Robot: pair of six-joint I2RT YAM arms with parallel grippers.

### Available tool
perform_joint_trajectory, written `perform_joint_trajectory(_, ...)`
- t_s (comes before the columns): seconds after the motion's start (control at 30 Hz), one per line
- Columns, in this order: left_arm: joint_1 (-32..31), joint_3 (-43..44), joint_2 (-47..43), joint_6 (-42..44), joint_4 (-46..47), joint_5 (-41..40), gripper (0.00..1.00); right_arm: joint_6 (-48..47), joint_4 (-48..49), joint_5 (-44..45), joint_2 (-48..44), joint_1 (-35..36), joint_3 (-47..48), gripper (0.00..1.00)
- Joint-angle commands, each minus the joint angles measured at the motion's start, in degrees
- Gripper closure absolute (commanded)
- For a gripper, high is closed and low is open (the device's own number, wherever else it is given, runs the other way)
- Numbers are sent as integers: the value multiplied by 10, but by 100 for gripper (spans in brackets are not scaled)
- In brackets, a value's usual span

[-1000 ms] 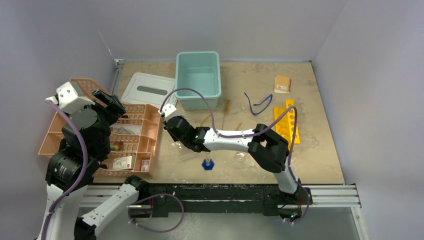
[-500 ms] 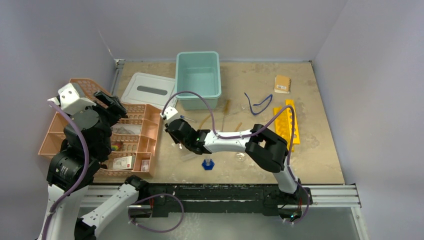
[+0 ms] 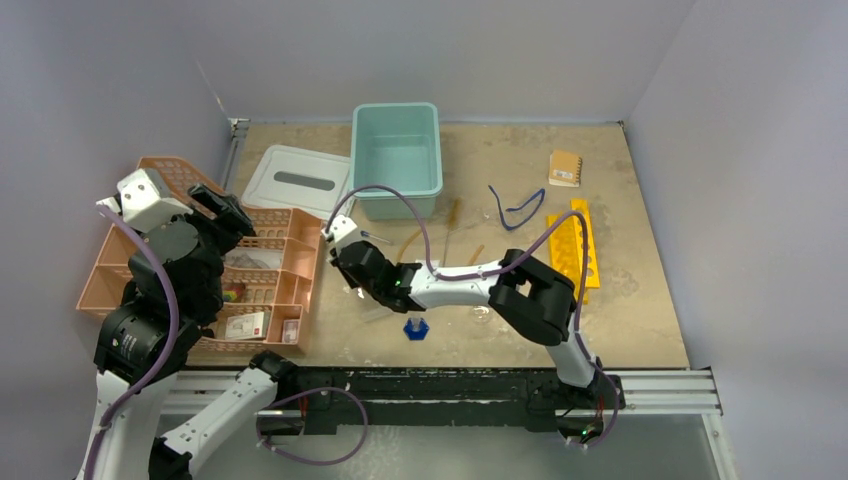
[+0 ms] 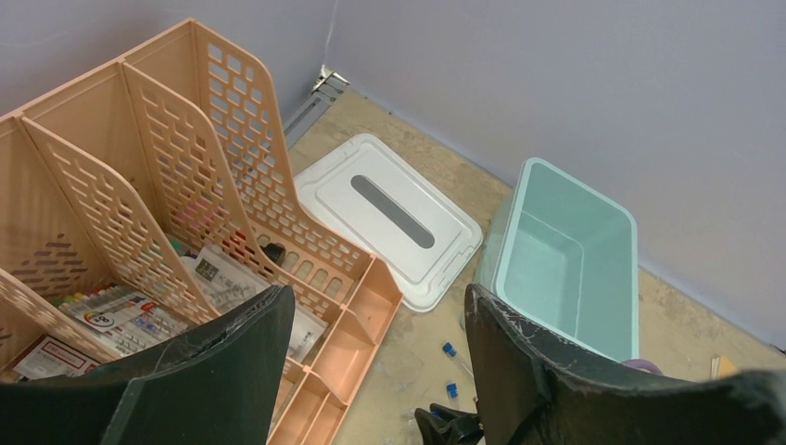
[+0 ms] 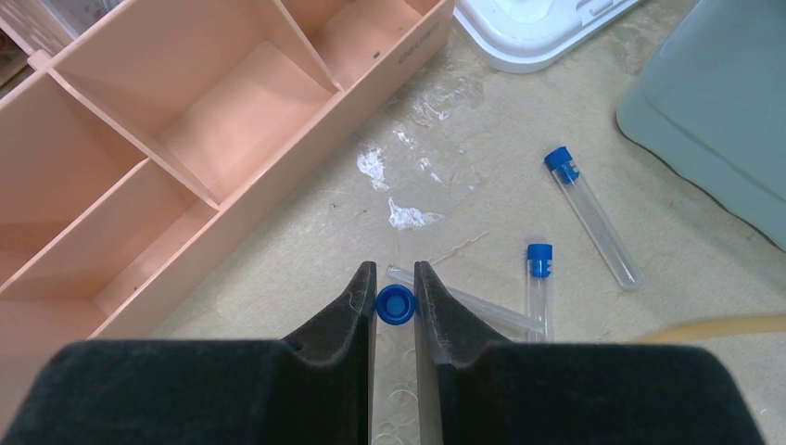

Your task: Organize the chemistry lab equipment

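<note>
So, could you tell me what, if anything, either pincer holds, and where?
The right pincer grips a blue-capped tube at its cap; the left pincer is open, holding nothing.

The table [image 3: 640, 320] bears a teal bin [image 3: 440, 150], white lid [image 3: 285, 172], peach organizer [image 3: 300, 262], notebook [image 3: 565, 168] and blue-capped tubes [image 5: 598, 222].

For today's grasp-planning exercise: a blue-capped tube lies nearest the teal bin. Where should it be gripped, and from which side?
Probably the clear barrel of the blue-capped tube near mid-length, from straight above. It lies flat and slanted on the table, so the jaws should turn to straddle its narrow width, clear of the teal bin.
</note>
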Motion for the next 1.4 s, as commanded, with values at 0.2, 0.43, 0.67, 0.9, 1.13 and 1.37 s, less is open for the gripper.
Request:
perform_joint_trajectory(0.2, 2, -7, -5, -8, 9, -3, 33, -22, 47, 4, -5, -2, -33, 82)
perform_joint_trajectory(0.43, 2, -11, -4, -8, 10, -1, 33, 2, 68, -57, -21, -2, -56, 82)
perform_joint_trajectory(0.67, 2, -12, -5, -11, 11, 2, 33, 9, 83, -96, -8, -2, -33, 80)
perform_joint_trajectory(0.9, 2, -13, -7, -10, 8, 1, 33, -9, 101, -81, -17, -1, -49, 69)
perform_joint_trajectory(1.13, 2, -11, -6, -9, 9, 2, 33, 18, 28, -76, -50, -4, -20, 41)
perform_joint_trajectory(1.37, 2, 1, -1, -8, 13, 7, 33, 35, -23, -110, -73, -10, 14, 32)
